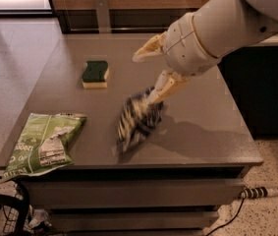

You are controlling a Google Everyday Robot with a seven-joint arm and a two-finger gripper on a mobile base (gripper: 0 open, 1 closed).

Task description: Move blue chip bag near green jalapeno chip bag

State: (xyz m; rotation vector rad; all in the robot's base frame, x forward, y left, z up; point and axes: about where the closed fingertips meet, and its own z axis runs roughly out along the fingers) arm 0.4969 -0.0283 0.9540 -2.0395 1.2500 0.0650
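The blue chip bag point(138, 119) is blurred by motion just above or on the grey table point(202, 127), near its front middle. My gripper point(143, 78) is right above it, open, with its tan fingers point(151, 45) spread apart and holding nothing. The lower finger ends close to the bag's top; I cannot tell if it touches. The green jalapeno chip bag point(42, 141) lies flat at the table's front left corner, label up, a hand's width left of the blue bag.
A green-and-yellow sponge point(95, 73) lies at the back left of the table. The table's front edge runs just below the blue bag, and the green bag sticks out over it. A cable and plug point(256, 193) lie on the floor at the right, and dark wiring point(3, 205) at the lower left.
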